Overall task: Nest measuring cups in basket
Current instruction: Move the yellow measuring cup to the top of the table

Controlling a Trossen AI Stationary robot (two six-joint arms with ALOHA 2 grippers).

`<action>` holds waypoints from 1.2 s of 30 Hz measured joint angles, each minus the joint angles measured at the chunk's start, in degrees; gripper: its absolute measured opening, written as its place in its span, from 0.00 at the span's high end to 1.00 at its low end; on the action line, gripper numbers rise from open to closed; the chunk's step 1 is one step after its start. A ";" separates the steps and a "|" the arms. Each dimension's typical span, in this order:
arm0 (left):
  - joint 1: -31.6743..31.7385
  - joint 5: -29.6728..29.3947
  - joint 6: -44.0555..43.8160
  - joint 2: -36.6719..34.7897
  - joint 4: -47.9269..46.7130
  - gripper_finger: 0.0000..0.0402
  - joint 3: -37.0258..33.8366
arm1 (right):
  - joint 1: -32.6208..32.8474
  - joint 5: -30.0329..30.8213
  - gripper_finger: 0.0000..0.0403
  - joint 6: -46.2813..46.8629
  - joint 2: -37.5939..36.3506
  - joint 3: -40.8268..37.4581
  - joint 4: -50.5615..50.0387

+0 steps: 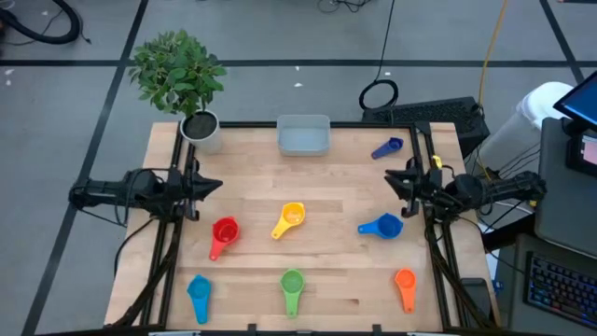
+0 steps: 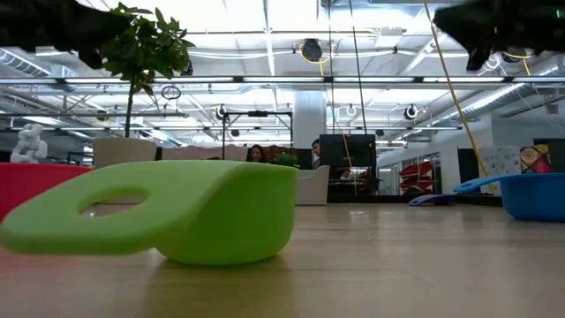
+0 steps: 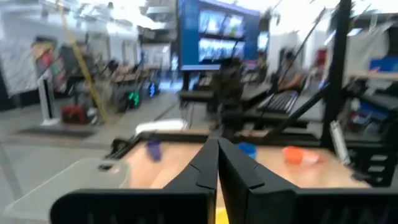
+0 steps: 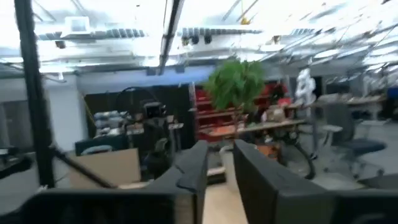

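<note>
Seven measuring cups lie apart on the wooden table: red [image 1: 224,233], yellow [image 1: 289,219], dark blue [image 1: 381,226], light blue [image 1: 199,294], green [image 1: 292,287], orange [image 1: 405,285] and a small dark blue one [image 1: 387,147] at the far right. The pale basket [image 1: 303,136] stands at the middle of the far edge. My left gripper [image 1: 216,185] hangs shut at the left edge, above the table. My right gripper [image 1: 390,177] hangs at the right edge, its fingers [image 4: 193,165] a little apart with nothing between them. Both point inward and hold nothing.
A white pot [image 1: 201,128] with a green plant stands at the far left corner, beside the basket. The arms' black frames run along both side edges. The low view is filled by the green cup [image 2: 168,212], lying rim up on the table.
</note>
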 joint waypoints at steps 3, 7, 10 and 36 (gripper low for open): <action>0.00 -3.36 -1.97 5.35 -7.63 0.90 7.41 | -0.06 2.10 0.72 -2.69 7.63 5.98 -1.40; -0.02 -4.53 -4.60 13.99 -12.36 0.83 16.11 | -1.02 2.66 0.67 -4.88 18.87 14.91 -4.96; -0.02 -4.54 -4.44 20.56 -12.99 0.78 21.08 | -2.17 2.20 0.65 -5.85 27.29 21.69 -8.06; -0.83 -5.43 -2.16 35.91 -43.42 0.53 45.31 | -10.77 -28.42 0.64 -9.52 72.93 56.19 -20.45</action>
